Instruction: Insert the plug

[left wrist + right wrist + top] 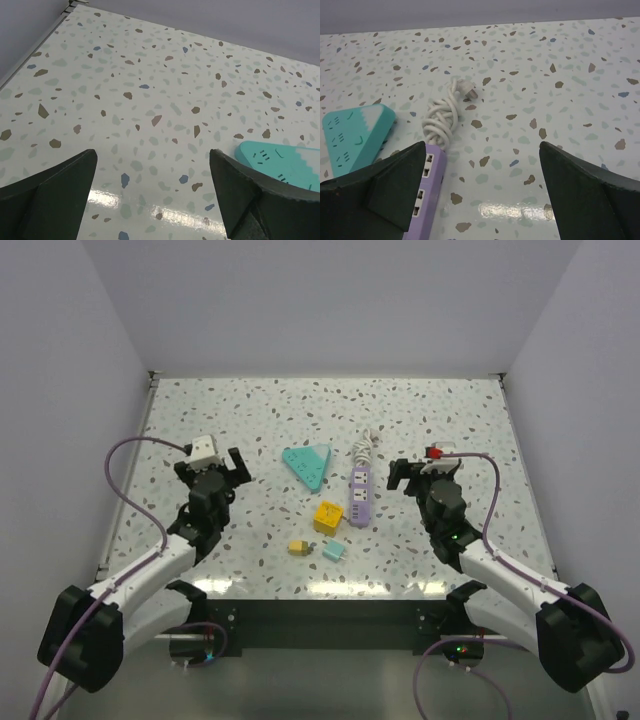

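Observation:
A purple power strip point(360, 496) lies in the middle of the table, its coiled white cord point(364, 449) ending in a plug behind it; both also show in the right wrist view, the strip point(426, 200) at lower left and the cord point(441, 116) above it. A teal triangular socket block point(308, 463) lies left of the strip and shows in the left wrist view point(285, 162). A yellow cube adapter point(328, 516), a small yellow-green plug point(300, 547) and a small teal plug point(333, 551) lie in front. My left gripper point(232, 468) is open and empty. My right gripper point(400, 476) is open and empty, just right of the strip.
White walls enclose the speckled table point(250, 420) on three sides. Purple cables loop from both arms, at the left point(120, 480) and at the right point(500, 490).

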Controlling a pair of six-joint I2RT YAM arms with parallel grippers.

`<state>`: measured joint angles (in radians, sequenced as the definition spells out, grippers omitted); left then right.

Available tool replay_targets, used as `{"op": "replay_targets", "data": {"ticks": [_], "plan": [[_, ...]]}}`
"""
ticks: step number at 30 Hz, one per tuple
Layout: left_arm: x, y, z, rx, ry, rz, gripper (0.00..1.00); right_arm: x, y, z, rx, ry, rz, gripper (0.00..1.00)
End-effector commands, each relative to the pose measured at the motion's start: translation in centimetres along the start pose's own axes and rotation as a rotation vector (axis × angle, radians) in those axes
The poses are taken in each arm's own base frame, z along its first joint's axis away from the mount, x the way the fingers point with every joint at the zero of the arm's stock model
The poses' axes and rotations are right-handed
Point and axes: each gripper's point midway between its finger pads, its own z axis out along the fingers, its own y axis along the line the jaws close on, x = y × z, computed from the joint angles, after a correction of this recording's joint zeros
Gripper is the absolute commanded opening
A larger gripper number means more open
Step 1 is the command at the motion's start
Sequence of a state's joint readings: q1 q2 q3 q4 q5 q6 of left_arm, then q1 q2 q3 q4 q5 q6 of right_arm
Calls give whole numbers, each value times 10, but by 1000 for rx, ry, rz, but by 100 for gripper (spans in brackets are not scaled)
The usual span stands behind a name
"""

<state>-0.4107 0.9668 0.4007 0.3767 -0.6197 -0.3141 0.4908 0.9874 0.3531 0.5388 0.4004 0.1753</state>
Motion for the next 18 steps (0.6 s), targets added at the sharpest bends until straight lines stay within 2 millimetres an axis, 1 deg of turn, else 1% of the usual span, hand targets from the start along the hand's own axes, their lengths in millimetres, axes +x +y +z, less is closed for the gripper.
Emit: {"op": "replay_targets", "data": {"ticks": [1,3,4,5,6,7,8,10,12,13,14,15,16,18], "plan": [[-14,-19,1,7,-28,-1,100,-12,-2,0,22,-33,35,99],[-12,-30,0,22,-21,25,100,-12,-2,0,27,-29,40,99],[-3,-44,-4,61,0,49,100,-11,-4,0,34,-27,39,99],[0,-53,-7,92,2,54,100,-12,-4,0,36,-26,39,99],[7,-68,-13,159,12,62,100,-10,-4,0,36,-22,41,99],[7,-91,-25,255,-7,54,100,-10,-5,0,41,-21,41,99],[23,-99,-34,318,11,67,100,-9,-5,0,42,-19,42,99],[35,-130,-59,473,31,28,100,-10,-5,-1,45,-18,45,99],[43,-145,-74,547,47,10,100,-10,-6,-2,48,-19,51,99],[48,-158,-88,599,60,14,100,-11,-6,-2,46,-21,55,99],[55,-165,-94,621,75,27,100,-9,-6,-3,46,-20,53,99],[55,-170,-98,626,74,30,100,-10,-5,-3,40,-19,56,99],[65,-180,-107,654,96,52,100,-10,-5,-3,37,-19,57,99],[69,-189,-112,662,108,56,100,-8,-4,-3,30,-14,58,99]]}}
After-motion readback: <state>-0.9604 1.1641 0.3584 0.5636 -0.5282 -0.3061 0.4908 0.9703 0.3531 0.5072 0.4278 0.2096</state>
